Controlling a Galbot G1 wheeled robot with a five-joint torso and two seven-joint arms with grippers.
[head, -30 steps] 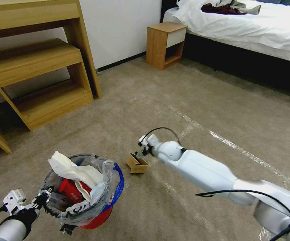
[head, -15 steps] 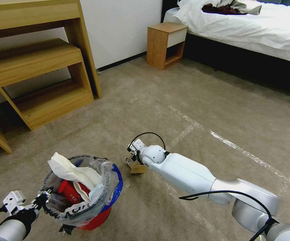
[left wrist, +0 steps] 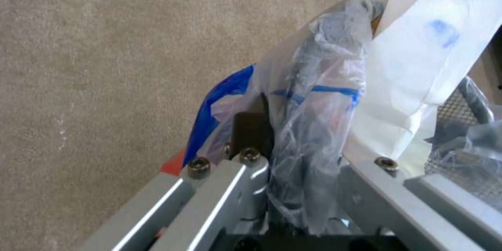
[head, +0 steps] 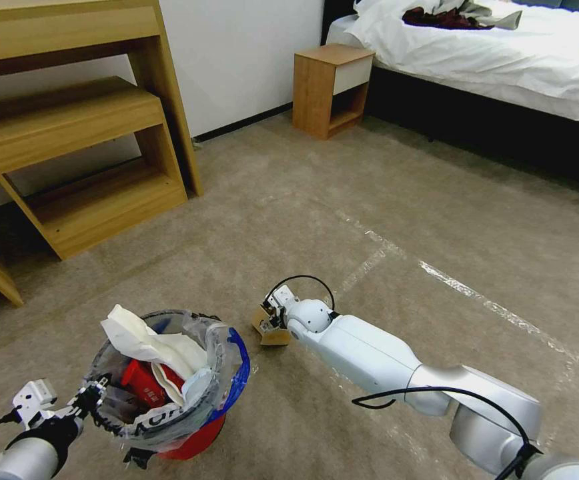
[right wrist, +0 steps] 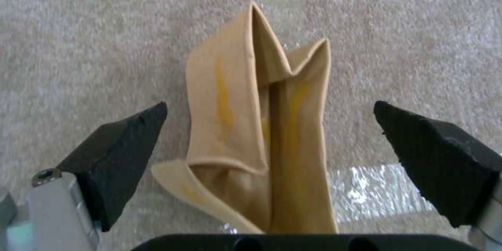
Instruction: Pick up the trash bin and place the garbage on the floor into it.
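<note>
The trash bin (head: 193, 433), a red bucket lined with a clear bag with blue handles, hangs low over the floor (head: 396, 193) at the near left. My left gripper (head: 93, 399) is shut on its rim; the left wrist view shows the left gripper (left wrist: 301, 164) clamped over bag (left wrist: 313, 102) and rim. White paper (head: 146, 340) and a red wrapper (head: 139, 380) fill the bin. Garbage on the carpet: a folded brown cardboard scrap (head: 275, 333). My right gripper (head: 273, 319) is down over it, open; in the right wrist view the scrap (right wrist: 251, 125) stands between the right gripper's (right wrist: 269, 129) fingers, untouched.
A wooden desk with shelves (head: 76, 147) stands at the far left, a bedside cabinet (head: 331, 87) by the wall, and a bed (head: 503, 67) at the far right. Shiny tape lines (head: 466, 288) cross the carpet to the right of the scrap.
My right arm swung in toward the bin side and lowered its open gripper around the cardboard scrap. The bin and left gripper shifted only slightly.
</note>
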